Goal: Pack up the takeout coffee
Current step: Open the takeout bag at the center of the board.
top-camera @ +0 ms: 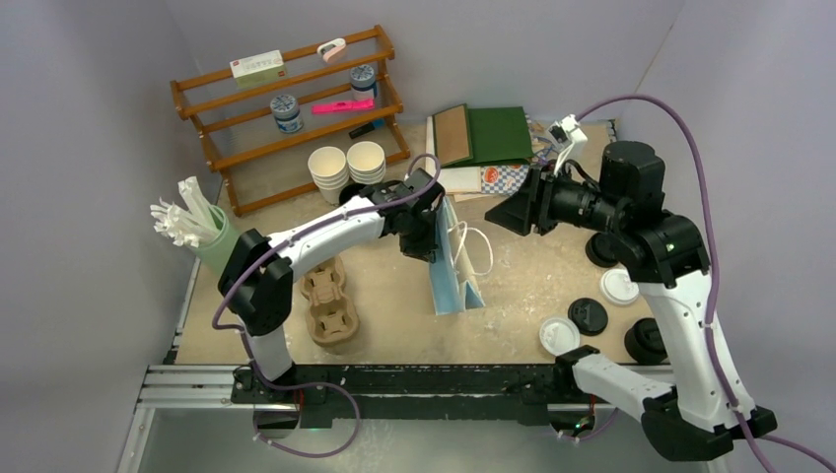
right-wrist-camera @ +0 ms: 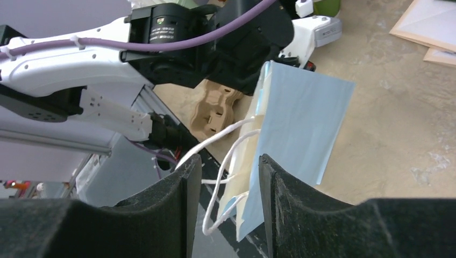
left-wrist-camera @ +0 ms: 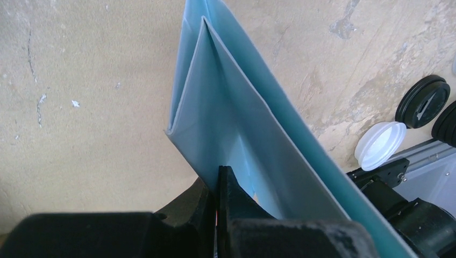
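A light-blue paper bag (top-camera: 455, 268) with white string handles (top-camera: 477, 248) stands mid-table. My left gripper (top-camera: 431, 246) is shut on the bag's upper edge, and the left wrist view shows the blue wall (left-wrist-camera: 236, 123) pinched between the closed fingers (left-wrist-camera: 216, 185). My right gripper (top-camera: 505, 213) hovers open just right of the bag, holding nothing. In its wrist view the handles (right-wrist-camera: 231, 156) and the bag's side (right-wrist-camera: 301, 123) lie beyond the gap (right-wrist-camera: 230, 161). White-lidded (top-camera: 559, 335) and black-lidded (top-camera: 646, 340) rounds of the takeout coffee sit front right; I cannot tell cups from loose lids.
More round lids lie at the right, one black (top-camera: 588, 315) and one white (top-camera: 619, 286). A brown pulp cup carrier (top-camera: 330, 307) sits left of the bag. Stacked lidless cream cups (top-camera: 347, 164), a wooden shelf (top-camera: 286, 99), a green holder of stirrers (top-camera: 202, 235) and flat folders (top-camera: 483, 134) line the back.
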